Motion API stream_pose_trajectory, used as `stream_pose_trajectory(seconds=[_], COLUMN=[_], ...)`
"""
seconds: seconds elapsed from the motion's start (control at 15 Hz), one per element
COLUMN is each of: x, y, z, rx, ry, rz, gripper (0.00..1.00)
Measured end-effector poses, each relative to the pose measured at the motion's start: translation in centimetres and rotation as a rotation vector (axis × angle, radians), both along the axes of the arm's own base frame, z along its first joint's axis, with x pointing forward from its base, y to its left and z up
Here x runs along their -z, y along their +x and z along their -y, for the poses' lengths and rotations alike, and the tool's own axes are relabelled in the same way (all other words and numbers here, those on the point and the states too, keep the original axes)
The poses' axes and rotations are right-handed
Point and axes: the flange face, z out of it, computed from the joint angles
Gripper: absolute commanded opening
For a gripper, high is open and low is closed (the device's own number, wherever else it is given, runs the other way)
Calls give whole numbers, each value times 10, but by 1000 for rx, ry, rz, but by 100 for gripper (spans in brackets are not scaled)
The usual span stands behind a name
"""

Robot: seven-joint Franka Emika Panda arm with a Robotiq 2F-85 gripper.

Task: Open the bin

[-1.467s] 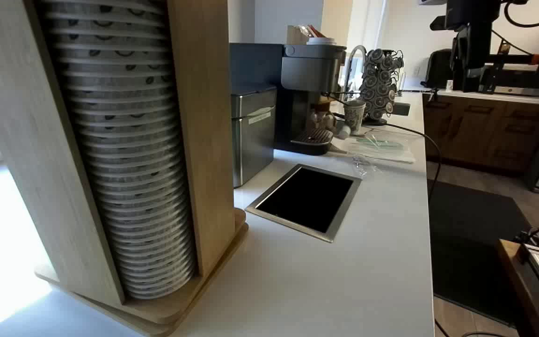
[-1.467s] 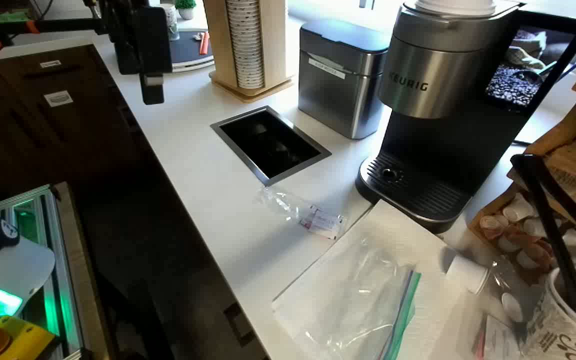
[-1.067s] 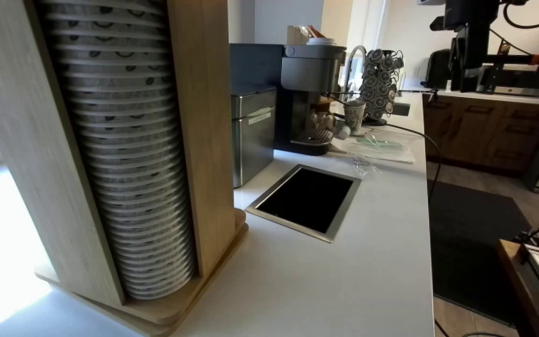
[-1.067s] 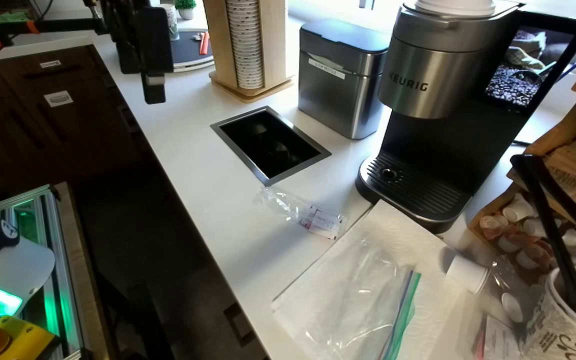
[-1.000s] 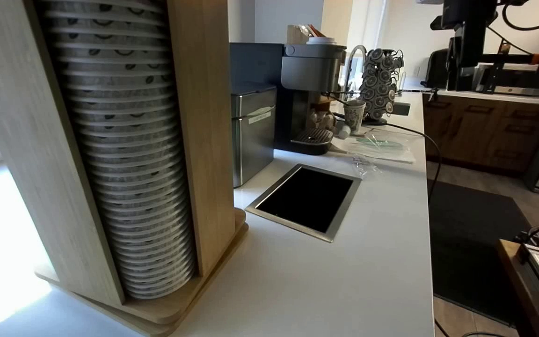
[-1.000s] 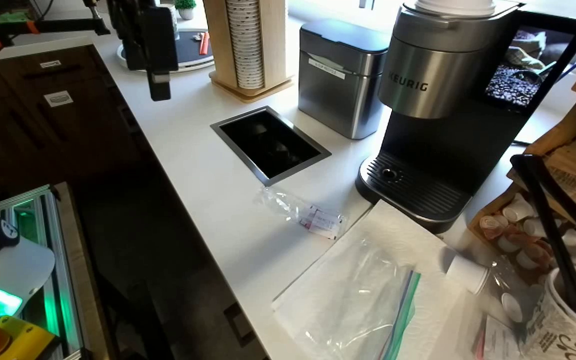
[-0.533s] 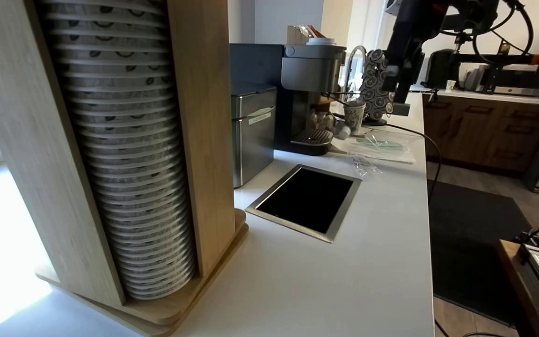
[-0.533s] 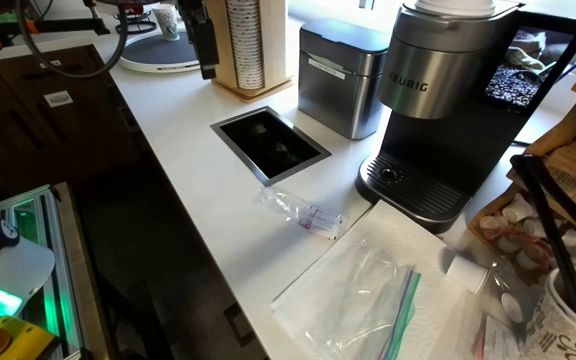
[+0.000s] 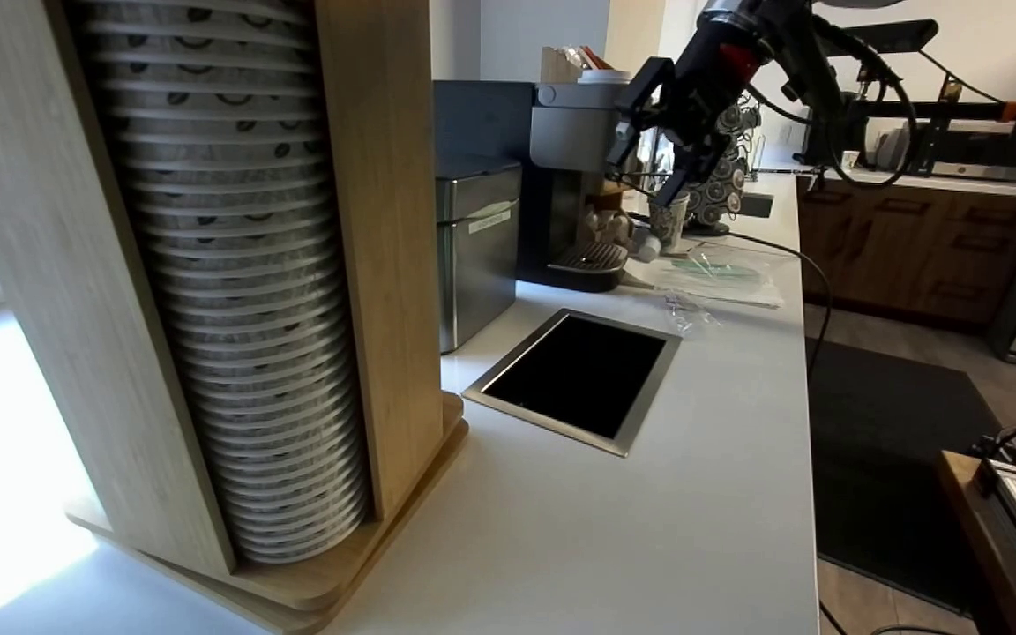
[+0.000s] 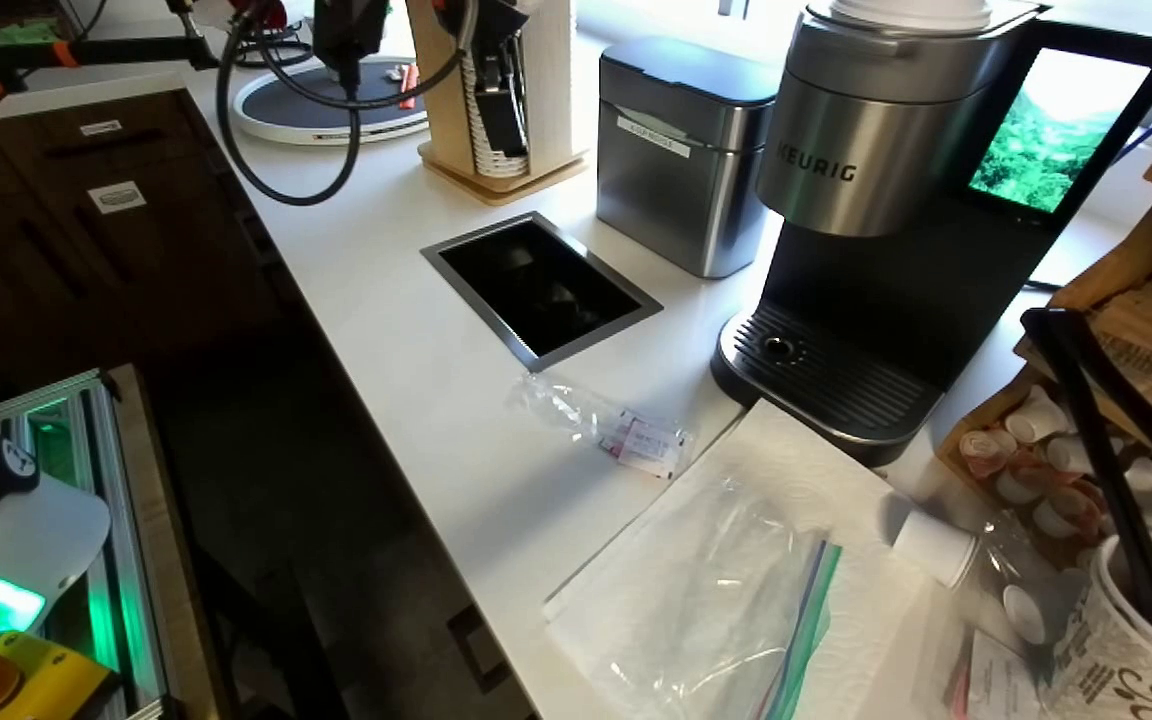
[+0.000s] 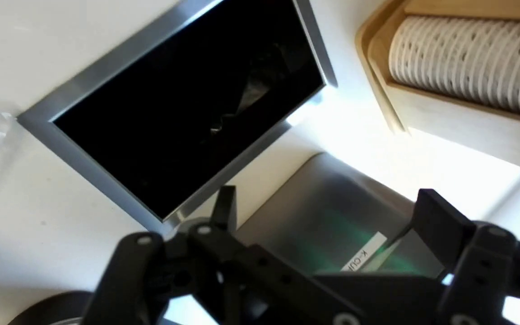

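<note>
The bin (image 10: 671, 190) is an upright brushed-steel box with a black lid and a white label on its front. It stands on the counter beside the coffee machine, with its lid down. It also shows in an exterior view (image 9: 483, 273). In the wrist view the bin (image 11: 305, 207) lies beyond and between the fingers, its label partly hidden by the gripper. My gripper (image 11: 327, 195) is open with nothing between its fingers. In an exterior view the gripper (image 9: 645, 179) is in the air above the counter, tilted, apart from the bin.
A steel-framed countertop opening (image 10: 466, 285) lies in front of the bin. A wooden cup holder (image 10: 548, 110) stands on one side of the bin, the coffee machine (image 10: 861, 160) on the other. A clear wrapper (image 10: 576, 405) and a plastic bag (image 10: 726, 600) lie on the counter.
My gripper has swung from a downward pose further off toward the bin and tilted. It moved left in one exterior view and right in another. The bin has not moved.
</note>
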Motion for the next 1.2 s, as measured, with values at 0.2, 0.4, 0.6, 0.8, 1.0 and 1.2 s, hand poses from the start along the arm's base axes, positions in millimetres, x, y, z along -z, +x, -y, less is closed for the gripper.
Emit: stream_pose_trajectory(seconds=[0.2, 0.4, 0.6, 0.8, 1.0, 1.2], x=[-7, -19, -20, -19, -17, -5], y=[17, 33, 41, 42, 43, 48], z=[1, 0, -1, 0, 1, 8], rx=[115, 224, 249, 252, 255, 274], ry=[84, 164, 183, 185, 192, 238], rz=[88, 205, 248, 248, 251, 282], gripper=[100, 100, 100, 100, 100, 100])
